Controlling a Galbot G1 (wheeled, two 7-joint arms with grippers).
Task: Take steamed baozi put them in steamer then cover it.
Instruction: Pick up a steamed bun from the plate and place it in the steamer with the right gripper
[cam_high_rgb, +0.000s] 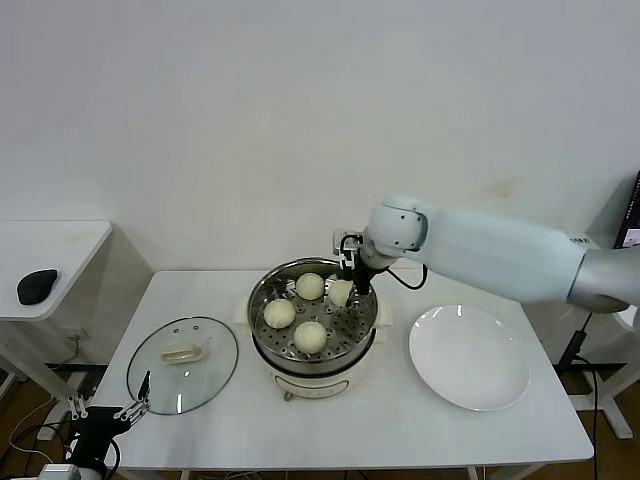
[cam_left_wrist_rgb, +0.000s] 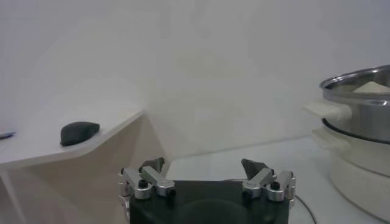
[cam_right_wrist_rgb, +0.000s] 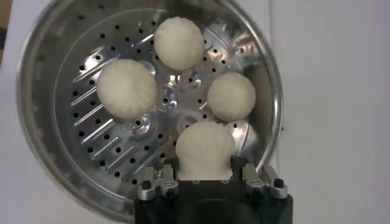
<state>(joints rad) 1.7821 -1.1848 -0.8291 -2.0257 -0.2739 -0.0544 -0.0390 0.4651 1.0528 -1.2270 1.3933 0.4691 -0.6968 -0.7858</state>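
No writing or brand can be read on anything. The right pincer hangs over the steamer on the desk, clamped on one baozi, with three more buns on the perforated tray just beyond its fingertips and the white plate off to its outer side. The left pincer waits low by the desk's near left corner, fingers spread wide, the glass lid lying just ahead of it and a dark mouse on a side desk farther off.
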